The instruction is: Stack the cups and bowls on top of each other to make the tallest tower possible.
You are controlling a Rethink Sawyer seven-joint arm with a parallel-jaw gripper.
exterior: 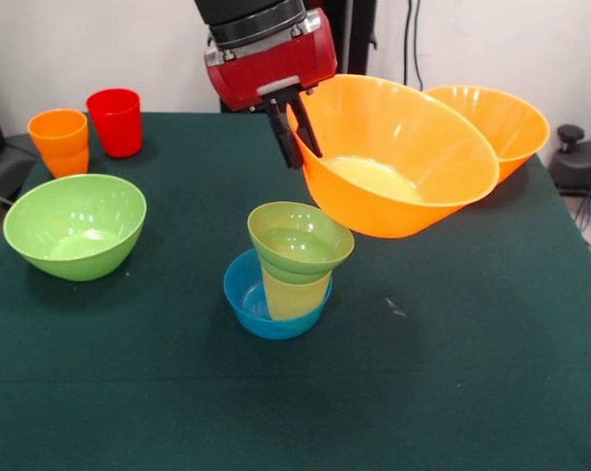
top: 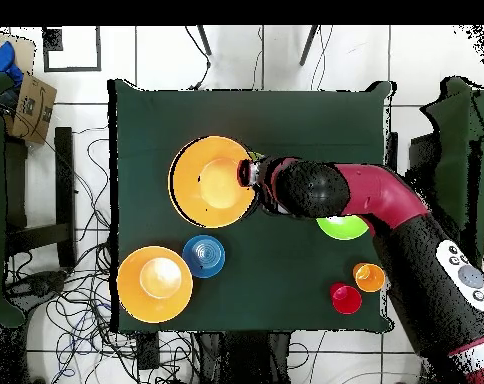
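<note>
My gripper [exterior: 295, 135] is shut on the rim of a very large orange bowl [exterior: 403, 162] and holds it tilted in the air. The bowl hangs just above and to the right of the tower: a small blue bowl [exterior: 256, 299] on the table, a pale yellow cup [exterior: 295, 292] in it, and a small green bowl [exterior: 300, 238] on top. I cannot tell whether the held bowl touches the green one. In the overhead view the held bowl [top: 214, 182] hides the tower, and the gripper [top: 254, 182] is at the bowl's right rim.
A second very large orange bowl [exterior: 497, 118] [top: 154, 284] stands at the back right, with another small blue bowl [top: 203, 256] beside it. A large green bowl [exterior: 75, 226], an orange cup [exterior: 60, 142] and a red cup [exterior: 114, 123] stand at the left. The purple bowl is out of view.
</note>
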